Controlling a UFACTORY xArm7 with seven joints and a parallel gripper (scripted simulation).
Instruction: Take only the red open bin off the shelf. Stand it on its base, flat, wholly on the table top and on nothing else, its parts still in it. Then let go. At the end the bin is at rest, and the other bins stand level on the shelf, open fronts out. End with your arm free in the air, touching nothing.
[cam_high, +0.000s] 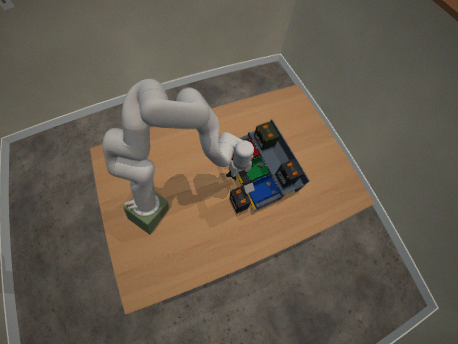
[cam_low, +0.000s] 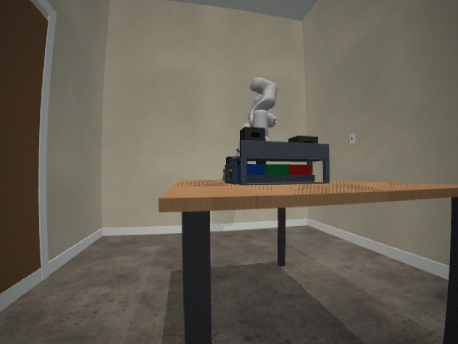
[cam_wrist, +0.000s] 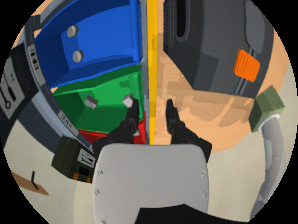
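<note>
The red bin (cam_high: 254, 149) (cam_low: 300, 170) (cam_wrist: 142, 134) sits on the lower level of the grey shelf (cam_high: 281, 161) (cam_low: 285, 151), at one end of the row. It is mostly hidden by the gripper in the wrist view. The green bin (cam_high: 256, 172) (cam_low: 276, 170) (cam_wrist: 80, 119) is beside it, then the blue bin (cam_high: 265, 191) (cam_low: 256, 169) (cam_wrist: 102, 37). Small grey parts show in the green and blue bins. My gripper (cam_wrist: 152, 105) is partly open and empty, above the shelf's front edge. One finger is over the green bin's front, the other on the table side of the yellow strip (cam_wrist: 152, 30).
A dark case with orange latches (cam_high: 240, 201) (cam_wrist: 205, 60) stands on the table (cam_high: 210, 250) in front of the blue bin. Two more dark cases stand on the shelf's upper deck, one behind the red bin (cam_high: 267, 135) and one behind the blue bin (cam_high: 289, 172).
</note>
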